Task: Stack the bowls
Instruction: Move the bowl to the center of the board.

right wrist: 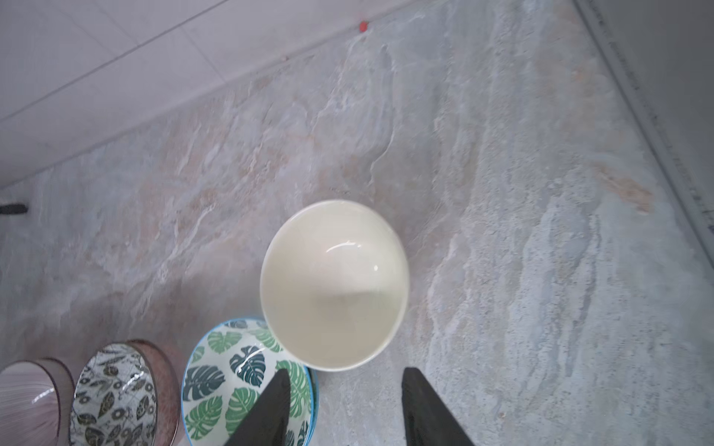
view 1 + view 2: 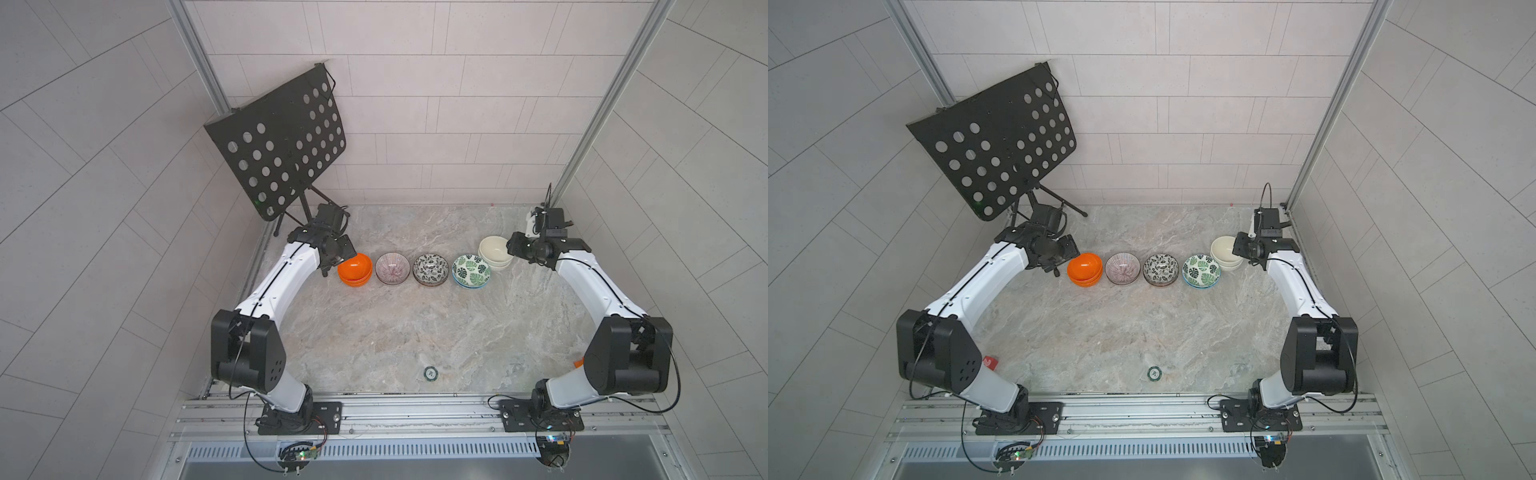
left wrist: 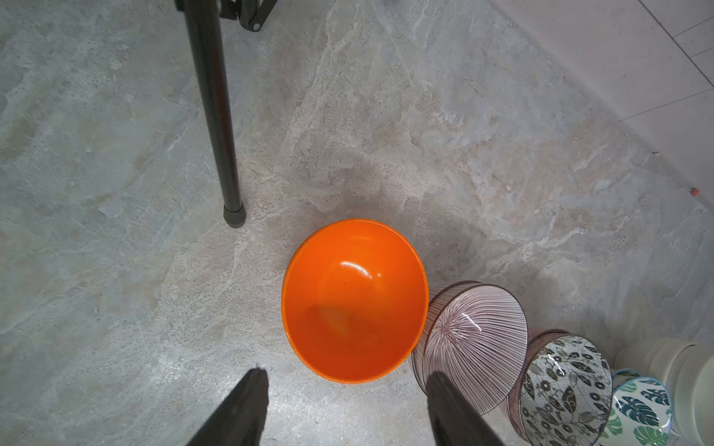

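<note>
Black stand leg [image 3: 216, 116] planted near the orange bowls [image 3: 355, 301]

the orange bowls [image 2: 354, 268] are plain glossy orange, inside and out; the purple striped bowl [image 2: 392, 268] has thin purple lines fanning out from the centre on a pale ground; the black-and-white bowl [image 2: 430, 269] is dark leaves on white; the green leaf bowl [image 2: 471, 270] mixes light green and dark teal leaves on white, blue rim; the cream bowls [image 2: 494, 249] are plain off-white; the table [image 2: 374, 332] is grey-beige marble veining; the music stand [image 2: 282, 116] is black with round holes; the little disc [image 2: 431, 373] has a green rim
</note>
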Controlling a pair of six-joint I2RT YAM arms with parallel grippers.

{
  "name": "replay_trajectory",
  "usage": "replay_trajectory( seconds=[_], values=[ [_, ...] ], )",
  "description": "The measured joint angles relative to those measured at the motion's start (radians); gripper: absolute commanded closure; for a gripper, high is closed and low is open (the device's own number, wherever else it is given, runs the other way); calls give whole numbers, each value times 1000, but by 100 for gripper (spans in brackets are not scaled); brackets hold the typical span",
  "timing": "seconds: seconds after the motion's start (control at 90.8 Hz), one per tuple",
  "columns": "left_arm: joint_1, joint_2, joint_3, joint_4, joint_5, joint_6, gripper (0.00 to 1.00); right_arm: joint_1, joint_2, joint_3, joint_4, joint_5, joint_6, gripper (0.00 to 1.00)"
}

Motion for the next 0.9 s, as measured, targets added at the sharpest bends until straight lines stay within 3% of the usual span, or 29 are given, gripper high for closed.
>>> replay_trajectory(
  seconds=[0.154,0.385,0.903],
  values=[
    [-9,0,0,0,0,0,33,-61,131,108,-3,3,15,48],
    [-10,1,0,0,-7,0,33,-61,294,149,-20,-12,18,48],
    [-11,26,0,1,-12,0,33,-56,425,159,-2,-107,21,56]
  ],
)
